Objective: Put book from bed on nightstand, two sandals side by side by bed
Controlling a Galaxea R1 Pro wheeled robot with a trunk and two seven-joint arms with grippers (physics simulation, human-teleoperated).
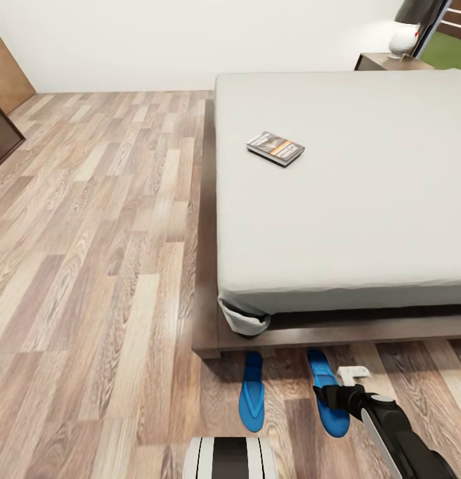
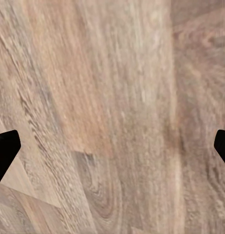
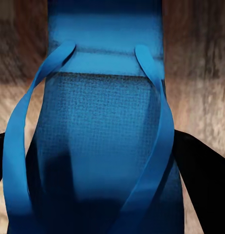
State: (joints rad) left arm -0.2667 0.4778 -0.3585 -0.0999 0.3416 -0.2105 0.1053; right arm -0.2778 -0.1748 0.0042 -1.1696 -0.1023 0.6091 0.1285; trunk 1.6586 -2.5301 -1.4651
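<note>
The book [image 1: 275,148] lies flat on the bed's [image 1: 363,219] grey mattress, near its left side. Two blue sandals rest on the wood floor at the foot of the bed, roughly parallel and a hand's width apart. The left sandal [image 1: 252,392] lies free. My right gripper [image 1: 326,398] is down on the right sandal [image 1: 320,369]. Up close, its dark fingers [image 3: 205,185] press the sides of that sandal [image 3: 103,146] at the straps. My left gripper [image 2: 112,151] hangs open over bare floor planks. A nightstand [image 1: 390,63] stands beyond the bed's far right corner.
A lamp [image 1: 406,26] sits on the nightstand. Dark wooden furniture [image 1: 0,133] stands at the far left wall. A wide stretch of plank floor [image 1: 104,253] lies left of the bed. My own trunk [image 1: 230,458] shows at the bottom edge.
</note>
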